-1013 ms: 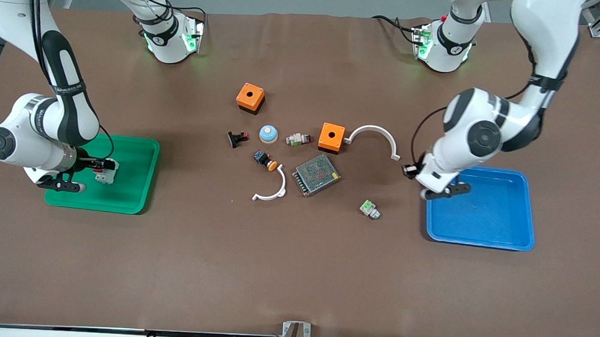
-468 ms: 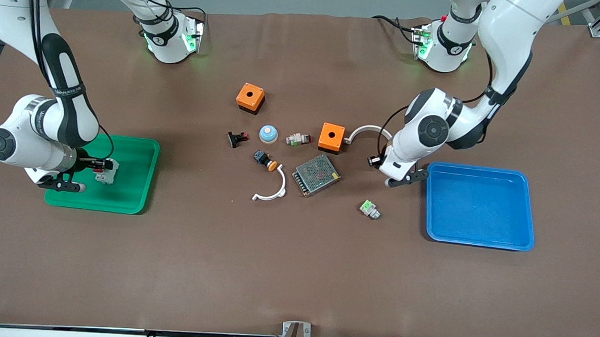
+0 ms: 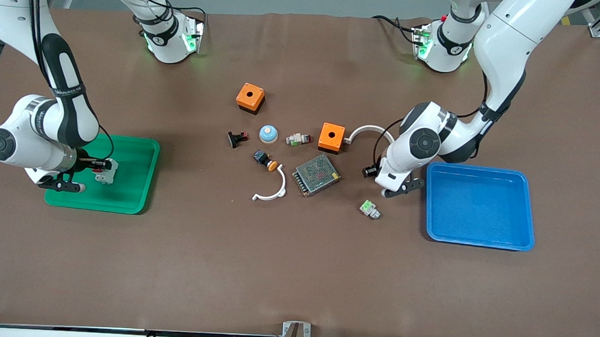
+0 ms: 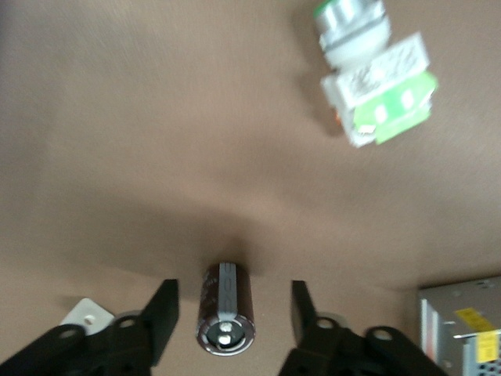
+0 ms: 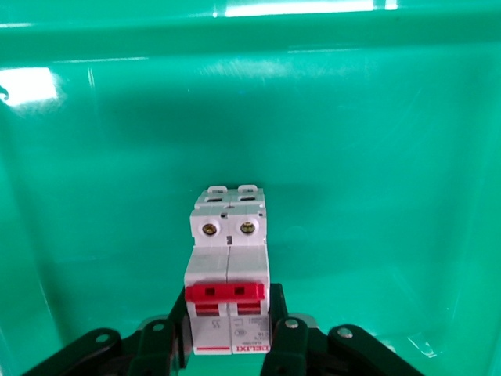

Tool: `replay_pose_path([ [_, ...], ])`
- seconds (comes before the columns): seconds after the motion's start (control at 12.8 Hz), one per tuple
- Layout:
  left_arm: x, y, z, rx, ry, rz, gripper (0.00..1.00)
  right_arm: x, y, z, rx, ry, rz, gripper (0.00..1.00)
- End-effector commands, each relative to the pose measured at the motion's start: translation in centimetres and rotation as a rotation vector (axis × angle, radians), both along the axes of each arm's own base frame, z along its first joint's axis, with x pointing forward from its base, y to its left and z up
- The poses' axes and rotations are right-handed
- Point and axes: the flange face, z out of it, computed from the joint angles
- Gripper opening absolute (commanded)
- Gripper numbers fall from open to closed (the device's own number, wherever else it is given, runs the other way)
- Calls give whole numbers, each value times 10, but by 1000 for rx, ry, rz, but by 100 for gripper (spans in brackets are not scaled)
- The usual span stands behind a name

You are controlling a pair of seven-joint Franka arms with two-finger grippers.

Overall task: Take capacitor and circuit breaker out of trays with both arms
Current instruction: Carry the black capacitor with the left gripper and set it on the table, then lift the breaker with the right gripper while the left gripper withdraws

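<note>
The capacitor [image 4: 225,312] is a small dark cylinder with two pale dots on its end. It rests on the brown table between the fingers of my left gripper [image 4: 233,317], with a gap on each side. The left gripper [image 3: 398,189] is open and low over the table between the mesh power supply and the blue tray [image 3: 479,239]; the capacitor shows by its fingers in the front view. My right gripper [image 5: 228,325] is shut on the white breaker [image 5: 228,258] with red levers, inside the green tray [image 3: 132,181]. The breaker [image 3: 107,173] and right gripper [image 3: 100,171] also show in the front view.
A white-and-green connector [image 3: 369,209] lies nearer the front camera than the left gripper; it also shows in the left wrist view [image 4: 376,102]. The mesh power supply [image 3: 316,175], two orange boxes [image 3: 331,136], two white arcs [image 3: 375,134] and small buttons and switches lie mid-table.
My left arm has swung from over the blue tray's edge toward the table's middle and come down beside the power supply. The right arm with the breaker has not moved.
</note>
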Motion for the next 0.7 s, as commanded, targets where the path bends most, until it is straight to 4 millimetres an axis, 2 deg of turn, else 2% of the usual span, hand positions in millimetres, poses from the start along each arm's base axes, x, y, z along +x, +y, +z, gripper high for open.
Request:
replay_pose_path([
  [0.0,59,16,86,82,6,21,100,11,16,51,37,-7,19,10],
  [0.08,80,25,121,91,-1,32,100,18,31,78,57,10,18,10],
  [0.16,97,40,145,94,-26,64,100,25,55,107,64,26,-21,9],
  [0.31,125,73,187,88,-112,48,100,34,117,148,36,51,-74,9],
  [0.39,131,87,205,90,-146,8,100,36,151,159,20,56,-92,9],
  [0.47,135,104,219,102,-171,-22,100,36,193,163,20,51,-115,9],
  [0.62,136,141,254,126,-226,-101,100,35,260,164,94,25,-134,9],
])
